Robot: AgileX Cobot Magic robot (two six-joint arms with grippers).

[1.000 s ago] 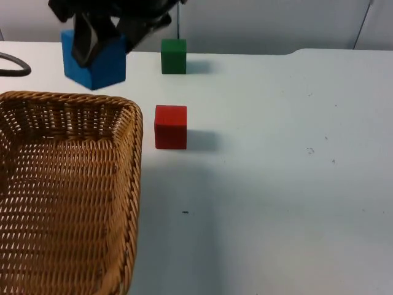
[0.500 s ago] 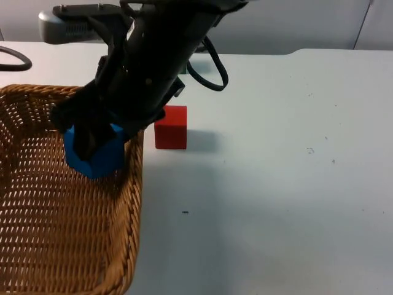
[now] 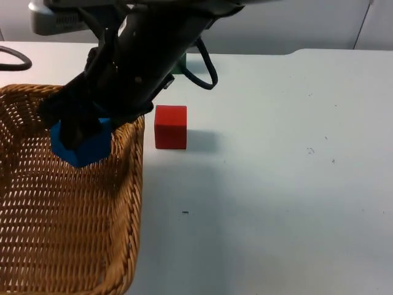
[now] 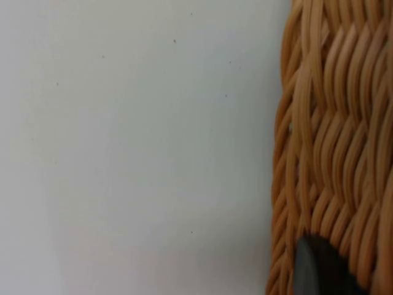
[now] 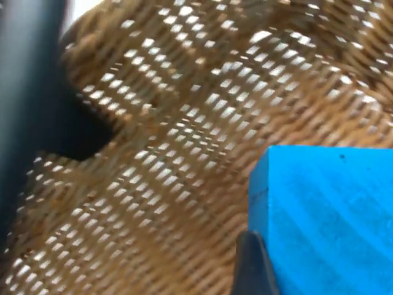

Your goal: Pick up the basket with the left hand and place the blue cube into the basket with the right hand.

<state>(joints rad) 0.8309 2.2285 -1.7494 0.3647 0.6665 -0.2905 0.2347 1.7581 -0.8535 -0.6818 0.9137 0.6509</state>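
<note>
The woven wicker basket (image 3: 67,233) fills the near left of the top view. My left gripper (image 4: 344,270) is shut on its rim; one black fingertip (image 4: 316,273) lies against the woven wall (image 4: 331,123) above the white table. My right arm reaches across from the back. The right gripper (image 3: 77,129) is shut on the blue cube (image 3: 83,147) and holds it over the basket's far part, just inside the right rim. In the right wrist view the blue cube (image 5: 331,215) hangs above the basket's weave (image 5: 184,123), with a fingertip (image 5: 255,267) at its edge.
A red cube (image 3: 171,126) stands on the table just right of the basket's far corner. A sliver of a green cube (image 3: 180,63) peeks out behind the right arm. The white table (image 3: 288,172) stretches open to the right.
The right arm brought the blue cube from the back of the table forward over the basket, then shifted it slightly left. The basket barely moved.
</note>
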